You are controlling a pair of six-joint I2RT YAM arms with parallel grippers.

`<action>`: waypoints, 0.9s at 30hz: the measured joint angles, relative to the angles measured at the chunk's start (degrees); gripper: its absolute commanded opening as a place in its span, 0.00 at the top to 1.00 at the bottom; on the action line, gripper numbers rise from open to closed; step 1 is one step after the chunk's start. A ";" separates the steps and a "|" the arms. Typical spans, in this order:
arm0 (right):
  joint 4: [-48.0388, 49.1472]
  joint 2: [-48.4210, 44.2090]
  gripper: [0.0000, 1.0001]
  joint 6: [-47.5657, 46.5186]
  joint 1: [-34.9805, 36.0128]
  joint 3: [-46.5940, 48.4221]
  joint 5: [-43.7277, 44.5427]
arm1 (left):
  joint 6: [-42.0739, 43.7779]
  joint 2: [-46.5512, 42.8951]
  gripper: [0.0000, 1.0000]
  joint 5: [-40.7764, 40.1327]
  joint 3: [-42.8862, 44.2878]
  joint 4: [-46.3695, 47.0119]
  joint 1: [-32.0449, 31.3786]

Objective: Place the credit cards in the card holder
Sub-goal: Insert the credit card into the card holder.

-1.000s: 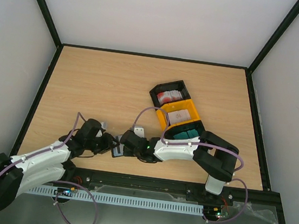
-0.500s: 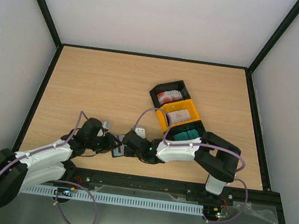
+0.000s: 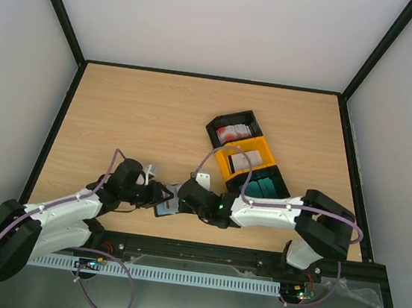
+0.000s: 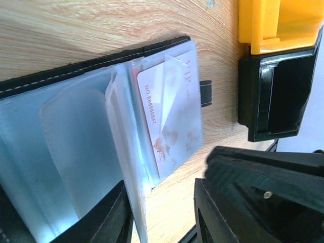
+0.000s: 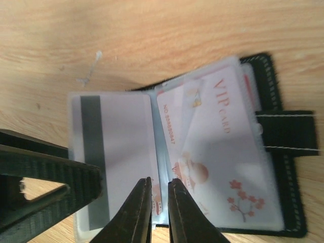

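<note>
While the card holder (image 4: 61,75) lay open on the bench (image 5: 152,30) near the yellow bin (image 4: 273,20), one red-and-white card (image 5: 207,147) sat tucked inside it. Your right end effector (image 5: 159,181) was narrow; I could not tell if it pinched anything. Your left end effector (image 4: 161,195) stood partly wide around the edge of a clear sleeve (image 4: 137,202). I think you needed to keep that sleeve raised and pull away slowly.
</note>
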 measured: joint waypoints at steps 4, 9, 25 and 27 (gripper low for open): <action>-1.38 -5.05 0.89 1.79 0.00 -1.51 4.17 | 0.26 1.97 0.59 1.29 0.96 1.16 0.00; -3.26 -11.30 0.87 4.74 0.00 -4.24 9.92 | 0.57 4.15 0.53 3.43 2.47 3.37 -0.17; -8.46 -20.65 0.84 7.80 -0.07 -7.39 17.35 | 1.77 13.81 0.48 4.22 8.35 6.86 -3.43; -8.98 -21.57 0.84 7.72 -0.11 -7.39 17.64 | 2.08 14.47 0.48 3.82 8.39 6.64 -3.50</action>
